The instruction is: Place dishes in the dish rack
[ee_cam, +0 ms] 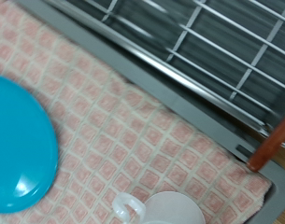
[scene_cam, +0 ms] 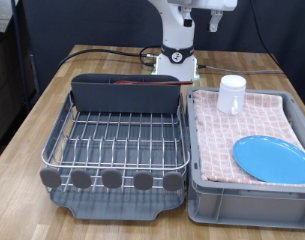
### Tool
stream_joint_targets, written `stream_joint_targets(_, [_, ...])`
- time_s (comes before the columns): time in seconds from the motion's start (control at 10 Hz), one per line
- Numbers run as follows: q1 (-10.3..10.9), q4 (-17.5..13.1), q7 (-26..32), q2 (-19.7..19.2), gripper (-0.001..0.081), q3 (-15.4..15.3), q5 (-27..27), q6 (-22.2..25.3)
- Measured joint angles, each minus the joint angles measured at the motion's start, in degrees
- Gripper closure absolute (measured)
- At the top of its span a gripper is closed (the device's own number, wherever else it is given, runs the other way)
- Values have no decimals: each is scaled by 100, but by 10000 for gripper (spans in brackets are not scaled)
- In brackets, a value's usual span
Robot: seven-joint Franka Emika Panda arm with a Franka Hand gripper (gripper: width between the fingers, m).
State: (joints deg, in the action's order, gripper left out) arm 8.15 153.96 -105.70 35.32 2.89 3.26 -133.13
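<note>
The dish rack [scene_cam: 117, 135] is a silver wire grid on a dark grey tray at the exterior view's left, and its grid is bare. The reddish-brown wooden spoon [scene_cam: 142, 83] lies in its tall grey back compartment; its handle also shows in the wrist view [ee_cam: 273, 140]. The light-blue plate [scene_cam: 272, 158] lies flat on the pink checkered cloth in the grey bin [scene_cam: 242, 195]. The white cup [scene_cam: 231, 94] stands upside down at the bin's far end. The wrist view looks down from high on the plate [ee_cam: 16, 145], the cup [ee_cam: 165, 210] and the rack's wires [ee_cam: 207, 47]. The gripper's fingers show only in the exterior view.
The robot's white base [scene_cam: 177, 55] stands behind the rack, with black cables running across the wooden table [scene_cam: 32, 120]. Rack and bin sit side by side, almost touching. A black curtain hangs at the exterior view's left.
</note>
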Motion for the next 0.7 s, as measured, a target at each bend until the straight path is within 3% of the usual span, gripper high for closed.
stream_joint_targets(0.3, [597, -658, 1516, -744, 4, 501, -324, 67])
stream_joint_targets(0.7, [872, -1478, 1687, -1720, 4, 397, -332, 189])
